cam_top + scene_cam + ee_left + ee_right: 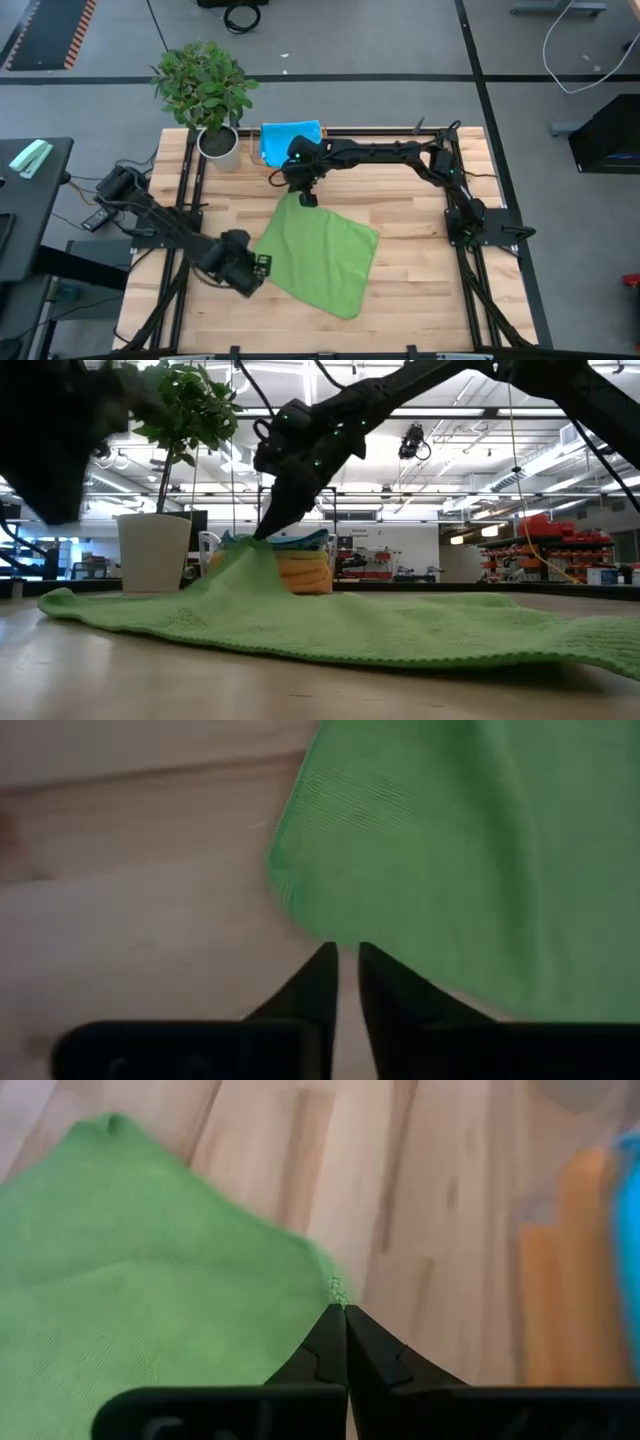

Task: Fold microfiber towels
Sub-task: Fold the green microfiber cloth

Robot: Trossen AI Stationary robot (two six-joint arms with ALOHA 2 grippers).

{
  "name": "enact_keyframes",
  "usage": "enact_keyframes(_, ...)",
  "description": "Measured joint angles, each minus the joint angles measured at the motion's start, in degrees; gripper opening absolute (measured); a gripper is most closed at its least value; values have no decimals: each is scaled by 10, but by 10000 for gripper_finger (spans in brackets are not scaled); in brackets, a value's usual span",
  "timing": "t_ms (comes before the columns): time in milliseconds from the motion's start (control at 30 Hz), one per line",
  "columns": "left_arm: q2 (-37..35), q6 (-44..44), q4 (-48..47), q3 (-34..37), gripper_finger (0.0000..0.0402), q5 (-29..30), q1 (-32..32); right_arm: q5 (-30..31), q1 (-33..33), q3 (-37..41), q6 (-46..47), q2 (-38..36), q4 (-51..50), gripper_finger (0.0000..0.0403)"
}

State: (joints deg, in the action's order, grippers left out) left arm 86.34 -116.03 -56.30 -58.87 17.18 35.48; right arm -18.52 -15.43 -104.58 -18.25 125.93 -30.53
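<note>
A green towel (pixel 320 255) lies spread on the wooden table, shown as a diamond in the high view. My right gripper (pixel 305 197) is shut on its far corner, which rises in a small peak (pixel 250 550). The rest of the towel lies flat. My left gripper (pixel 258 270) hovers over the towel's left corner (pixel 300 890) with its fingers nearly together and nothing between them. That corner lies flat on the table (pixel 55 600). My right gripper pinches the green towel's far corner tip (pixel 336 1288) between its two fingertips. The fingers slant down from above and from the right. The corner is lifted a little off the table, and the cloth slopes down from it slack onto the tabletop (pixel 400 625).
A stack of folded towels, blue on top (pixel 290 140) over yellow and orange (pixel 305 570), sits at the far edge just behind my right gripper. A potted plant (pixel 218 140) stands to its left. Bare wood (pixel 420 290) lies to the right and near side.
</note>
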Motion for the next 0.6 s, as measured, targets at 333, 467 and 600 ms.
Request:
enact_keyframes(333, 11, 17, 80, 88, 189, -69, -96, 0, 10, 11, -13, 2, 2, 2)
enact_keyframes(467, 32, 42, 93, 87, 225, -76, -106, 0, 9, 11, -28, 2, 4, 1)
enact_keyframes(600, 63, 42, 100, 88, 236, -103, -113, 0, 4, 11, -32, 2, -1, 1)
